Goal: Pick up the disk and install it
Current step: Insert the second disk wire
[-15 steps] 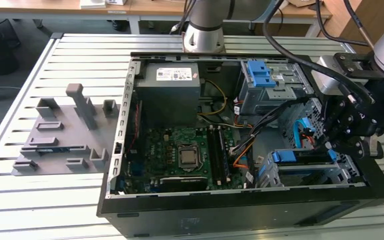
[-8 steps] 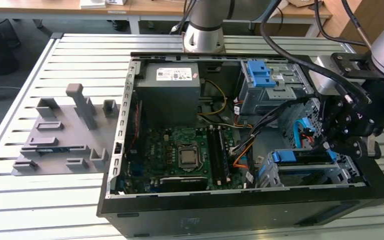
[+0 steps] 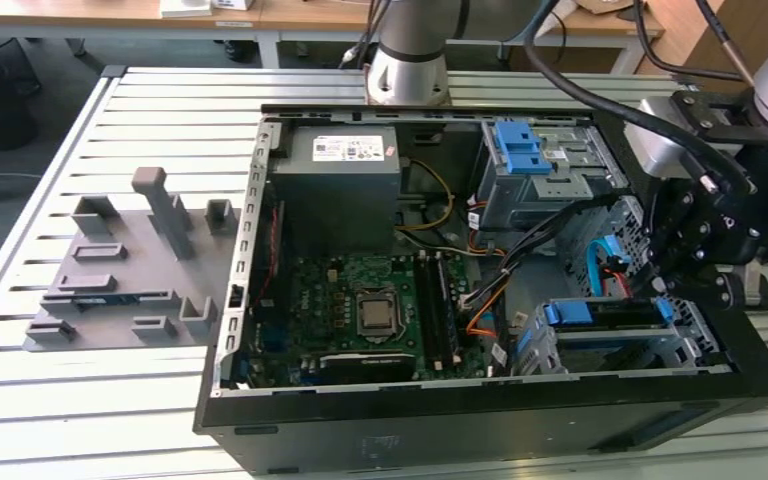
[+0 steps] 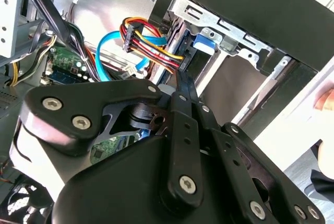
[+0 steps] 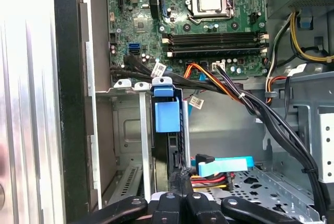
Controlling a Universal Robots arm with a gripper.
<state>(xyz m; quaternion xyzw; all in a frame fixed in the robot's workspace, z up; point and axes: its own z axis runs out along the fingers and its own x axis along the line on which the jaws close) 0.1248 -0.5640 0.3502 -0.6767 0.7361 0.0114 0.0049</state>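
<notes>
Disk (image 5: 168, 130), flat with blue plastic rails, seated in metal bay beside claw (image 5: 182, 174).

The arm reaches in from the exterior view's right, its black wrist bent downward. The end effector (image 3: 671, 290) points down, and in the second wrist view (image 4: 180, 85) its fingers are pressed together at the tips.

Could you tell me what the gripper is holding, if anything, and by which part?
It cannot be told. The gripper is at the edge of the disk, which stands edgewise in the drive bay, but no grip shows.
</notes>
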